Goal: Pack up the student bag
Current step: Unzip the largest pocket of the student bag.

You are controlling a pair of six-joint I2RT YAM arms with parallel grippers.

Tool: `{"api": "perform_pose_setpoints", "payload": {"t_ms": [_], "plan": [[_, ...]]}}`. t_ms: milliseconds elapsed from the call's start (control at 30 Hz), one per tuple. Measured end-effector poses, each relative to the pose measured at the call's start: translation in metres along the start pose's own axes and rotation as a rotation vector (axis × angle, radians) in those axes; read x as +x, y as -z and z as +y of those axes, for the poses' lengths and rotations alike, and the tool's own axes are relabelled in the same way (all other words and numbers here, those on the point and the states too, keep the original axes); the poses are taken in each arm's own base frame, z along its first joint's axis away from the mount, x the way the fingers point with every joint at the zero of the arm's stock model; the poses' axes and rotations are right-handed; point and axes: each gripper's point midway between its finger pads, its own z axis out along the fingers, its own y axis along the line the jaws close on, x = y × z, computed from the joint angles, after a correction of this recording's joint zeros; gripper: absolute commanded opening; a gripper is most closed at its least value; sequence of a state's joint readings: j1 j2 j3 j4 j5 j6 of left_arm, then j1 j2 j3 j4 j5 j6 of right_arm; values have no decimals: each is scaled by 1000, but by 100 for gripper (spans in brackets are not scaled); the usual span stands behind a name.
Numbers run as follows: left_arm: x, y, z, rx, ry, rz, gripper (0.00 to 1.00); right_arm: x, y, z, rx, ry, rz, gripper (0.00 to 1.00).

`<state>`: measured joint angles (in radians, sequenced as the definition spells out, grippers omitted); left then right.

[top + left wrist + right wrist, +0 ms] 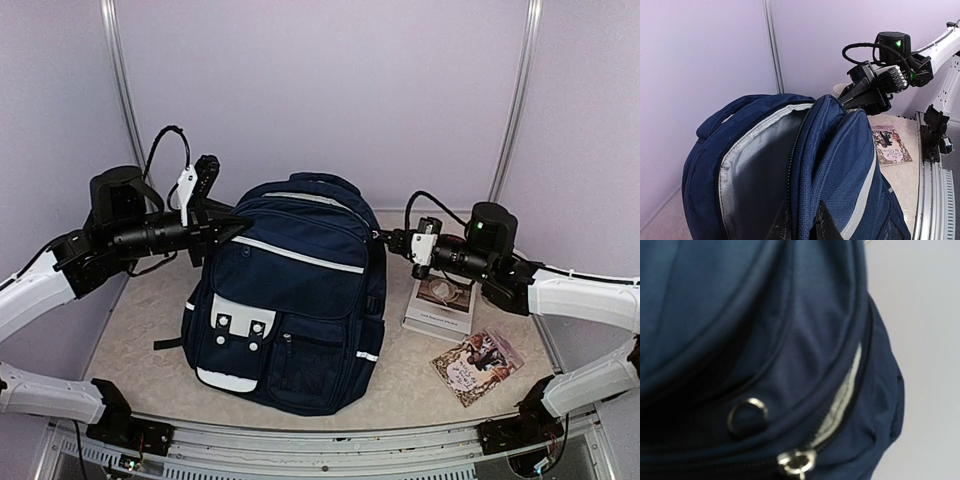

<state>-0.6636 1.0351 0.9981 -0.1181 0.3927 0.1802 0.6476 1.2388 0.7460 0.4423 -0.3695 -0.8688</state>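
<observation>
the student bag (300,300) is in the middle of the table (130,300), between the two arms. it is big and dark blue. it looks like it stands on its bottom end, so its long way goes up and down. its top with the carry loop is up high on the far side, near the back wall. its bottom is close to the near edge. the front, with the white patch and the thin pale stripe, faces the near edge.

in the left wrist view the big pocket at the top of the bag (840,165) is open, and the grey lining (755,145) shows inside.

the left gripper (237,228) is at the top left of the bag. its fingers (827,225) are closed tight on the edge of the blue cloth next to the open pocket.

the right gripper (388,237) is at the top right of the bag and its tip touches the cloth. it is closed. i cannot tell if it is holding anything. its camera sees only blue cloth (740,315) very close, with a metal ring (747,415) and a zip pull (797,462).

to the right of the bag a pale book (440,305) lies flat on the table. a small book with a picture on it (478,365) lies just beside that one, nearer the edge.
</observation>
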Motion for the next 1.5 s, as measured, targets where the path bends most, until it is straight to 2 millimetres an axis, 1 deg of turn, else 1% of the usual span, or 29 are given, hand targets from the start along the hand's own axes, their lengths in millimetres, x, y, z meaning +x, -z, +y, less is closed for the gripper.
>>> {"api": "perform_pose_setpoints", "payload": {"t_ms": [67, 133, 300, 400, 500, 633, 733, 767, 900, 933, 1033, 1167, 1333, 1367, 1433, 1467, 1500], "plan": [[0, 3, -3, 10, 0, -15, 0, -3, -3, -4, -4, -12, -12, 0], [-3, 9, -7, 24, -5, -38, 0, -8, -10, -12, -8, -23, -23, 0], [-25, 30, -18, 57, -45, -131, 0, -30, -34, -51, 15, -22, -88, 0], [-33, 39, -13, 1, -47, -173, 0, -42, -43, -64, 15, -22, -135, 0], [-33, 43, 6, -114, -19, -183, 0, -43, -46, -60, -2, -38, -151, 0], [-21, 43, 27, -241, 13, -164, 0, -36, -48, -38, -33, -72, -139, 0], [-16, 44, 40, -319, 28, -171, 0, -29, -51, -7, -65, -96, -97, 0], [-15, 44, 44, -340, 33, -174, 0, -25, -52, 6, -79, -103, -74, 0], [-17, 43, 56, -397, 37, -191, 0, -13, -49, 51, -136, -133, -7, 0], [-17, 42, 58, -407, 37, -191, 0, -9, -48, 60, -148, -144, 7, 0], [-12, 36, 63, -424, 36, -177, 0, -2, -42, 79, -171, -169, 39, 0], [-11, 31, 67, -435, 28, -163, 0, -5, -35, 105, -213, -210, 49, 0], [-11, 26, 68, -429, 2, -150, 0, -16, -32, 127, -255, -251, 34, 1], [-12, 25, 67, -419, -5, -150, 0, -17, -32, 129, -261, -259, 32, 16], [-13, 23, 61, -383, -19, -155, 0, -19, -31, 131, -267, -289, 34, 44], [-16, 22, 57, -357, -26, -162, 0, -20, -30, 131, -272, -307, 37, 51], [-18, 21, 53, -329, -33, -173, 0, -20, -28, 132, -279, -323, 45, 55]]}}
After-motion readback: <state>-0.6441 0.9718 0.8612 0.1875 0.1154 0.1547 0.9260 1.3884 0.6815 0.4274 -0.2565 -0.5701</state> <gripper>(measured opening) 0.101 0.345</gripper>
